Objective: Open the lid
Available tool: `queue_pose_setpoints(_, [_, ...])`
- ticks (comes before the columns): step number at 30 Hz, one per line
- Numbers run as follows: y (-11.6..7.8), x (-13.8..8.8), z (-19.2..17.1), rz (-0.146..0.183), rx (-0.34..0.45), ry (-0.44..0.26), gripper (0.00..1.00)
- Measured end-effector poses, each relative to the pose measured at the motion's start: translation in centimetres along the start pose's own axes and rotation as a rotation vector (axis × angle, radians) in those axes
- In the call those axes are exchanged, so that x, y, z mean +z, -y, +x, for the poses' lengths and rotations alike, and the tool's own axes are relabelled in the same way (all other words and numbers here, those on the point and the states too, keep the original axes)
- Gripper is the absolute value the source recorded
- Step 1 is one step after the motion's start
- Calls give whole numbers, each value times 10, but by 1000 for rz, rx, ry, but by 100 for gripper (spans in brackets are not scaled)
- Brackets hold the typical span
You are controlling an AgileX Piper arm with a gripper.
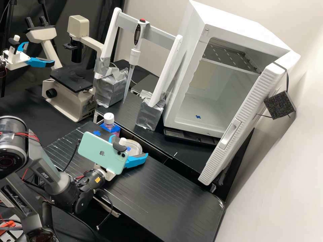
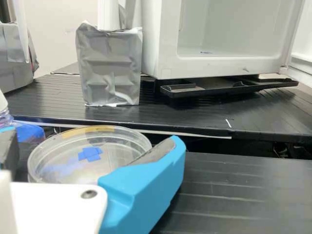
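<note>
While the gripper (image 2: 92,140) stands with its blue fingers apart | the lid (image 2: 119,158) of the clear dish (image 2: 34,170) lies ahead, spanning the finger gap | site: black bench (image 1: 161,188) | rim circular, no long axis | centring likely precedes closure.

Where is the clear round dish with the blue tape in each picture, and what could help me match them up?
High view: the dish is just beyond the green phone, by the blue fingers.
Wrist view: the dish is partly behind one blue finger.
Shared landmark: the silver-wrapped block nearest the open white cabinet.
</note>
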Motion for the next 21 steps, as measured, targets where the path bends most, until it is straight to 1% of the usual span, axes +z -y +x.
queue_pose_setpoints(21, [-1, 1, -1, 3, 10, 11, 0])
